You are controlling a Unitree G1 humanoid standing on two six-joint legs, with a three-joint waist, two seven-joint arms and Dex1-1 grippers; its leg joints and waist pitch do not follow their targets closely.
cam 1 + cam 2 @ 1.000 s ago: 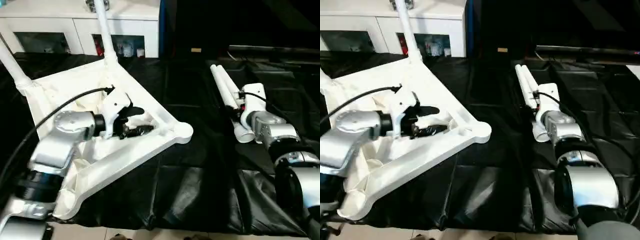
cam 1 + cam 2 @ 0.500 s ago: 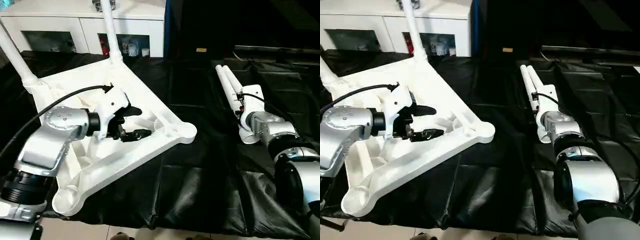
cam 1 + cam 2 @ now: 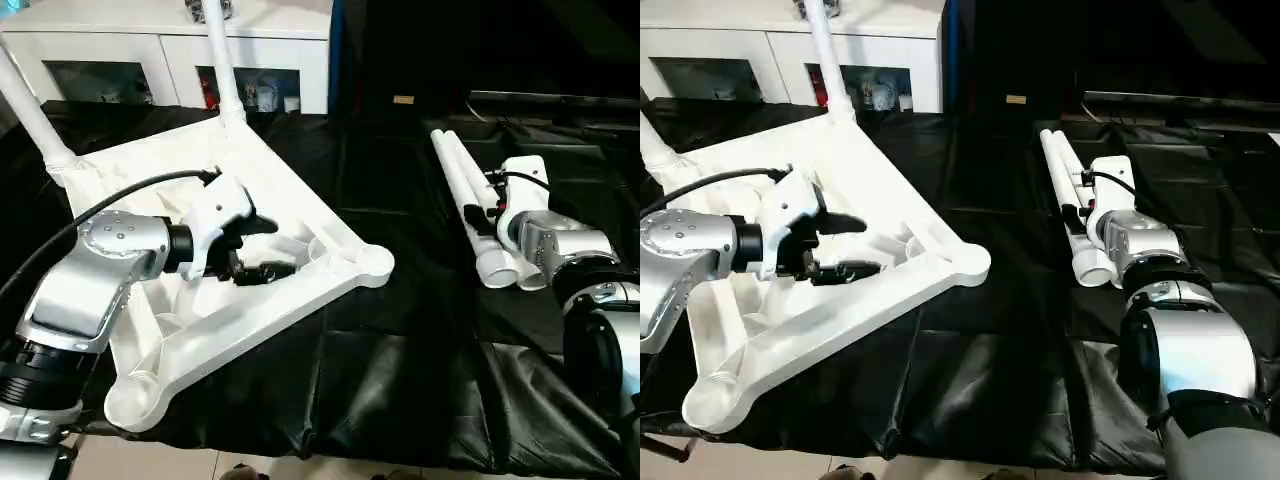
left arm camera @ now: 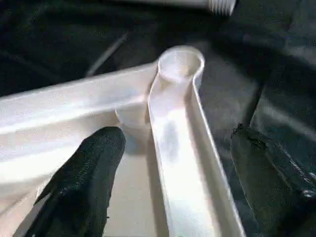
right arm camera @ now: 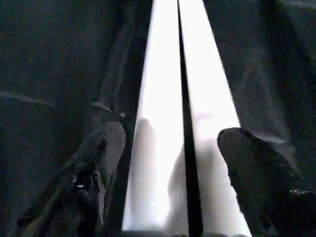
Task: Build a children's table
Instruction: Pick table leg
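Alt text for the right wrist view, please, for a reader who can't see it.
Two white table legs lie side by side on black sheeting, running away from the camera. The open right gripper hangs over them, one black finger on each side, not closed on either leg.

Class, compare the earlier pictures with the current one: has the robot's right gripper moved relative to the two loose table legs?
Yes. The right gripper has shifted to the right, uncovering the loose legs' open near ends; its fingers straddle both legs.
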